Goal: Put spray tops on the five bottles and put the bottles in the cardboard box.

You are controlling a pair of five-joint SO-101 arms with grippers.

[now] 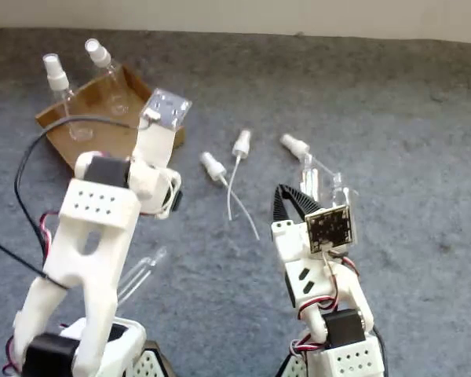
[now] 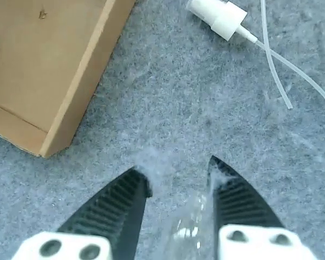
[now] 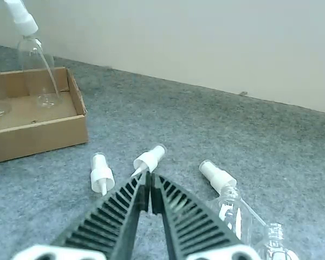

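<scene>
Open carpet (image 1: 432, 259) lies right of the right arm and along the far strip up to the wall (image 1: 314, 14). The middle ground between the arms is occupied by loose parts. Near left, an uncapped bottle (image 1: 141, 271) lies on the carpet under the left arm. That arm stands high and bends over, so the left gripper (image 2: 176, 165) points down just beside a corner of the box (image 1: 55, 135). Its jaws stand well apart. Clear glass shows between their roots, but contact cannot be told. The right gripper (image 3: 150, 176) sits low and points far, its jaws closed to a slit with nothing between them. Just right of it, two open-necked bottles (image 1: 339, 188) lie side by side, with a loose top just behind them. Farther, between the arms, lie one top (image 1: 213, 165) and a second top (image 1: 241, 144), both with tubes. Far left, the box holds two upright bottles (image 1: 67, 98) with tops fitted.
</scene>
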